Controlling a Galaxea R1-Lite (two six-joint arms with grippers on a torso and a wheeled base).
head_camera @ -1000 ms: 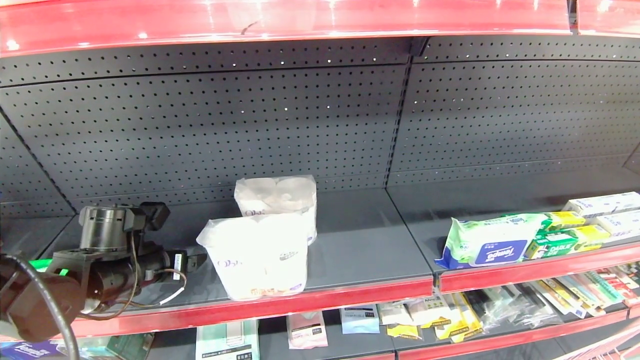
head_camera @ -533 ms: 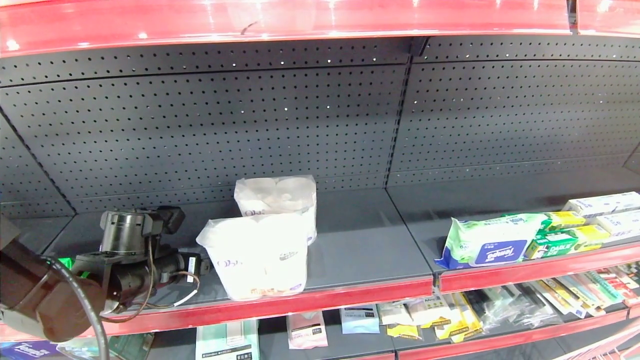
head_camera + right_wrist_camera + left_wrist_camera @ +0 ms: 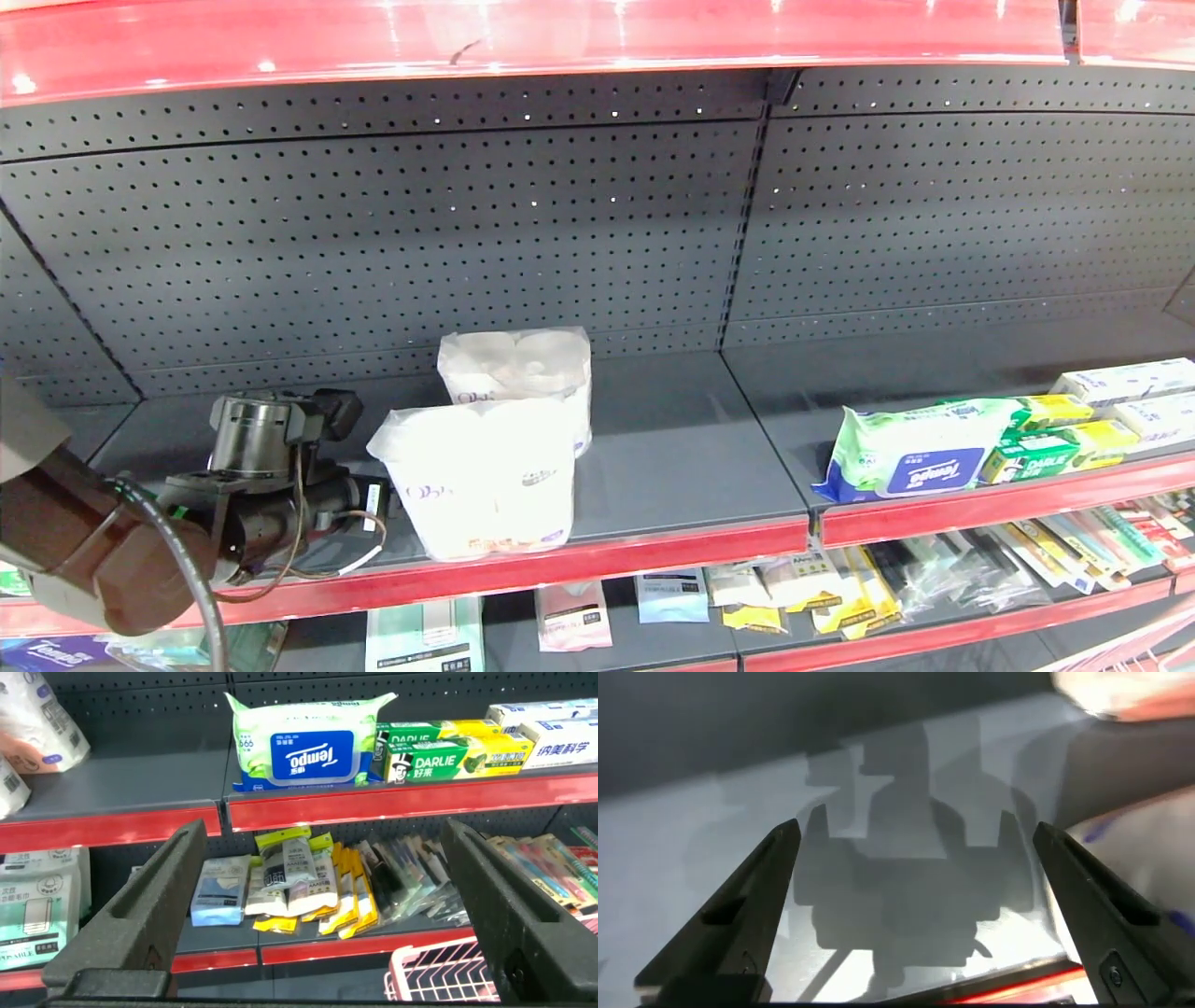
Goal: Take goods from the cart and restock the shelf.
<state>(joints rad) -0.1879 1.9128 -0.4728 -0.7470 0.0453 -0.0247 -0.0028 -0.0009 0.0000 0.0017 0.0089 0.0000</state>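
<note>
Shelf: grey board, red front edge, mid-frame.
Centre-left: front roll pack, rear roll pack behind.
Right: wipes pack, boxes.

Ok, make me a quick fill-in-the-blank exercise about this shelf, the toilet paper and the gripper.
The rear toilet paper pack stands directly ___ the front pack.
The left gripper, beside the front pack, has its jaws ___.
The green wet wipes pack lies on the shelf to the robot's ___ of both.
Missing words: behind, open, right.
</note>
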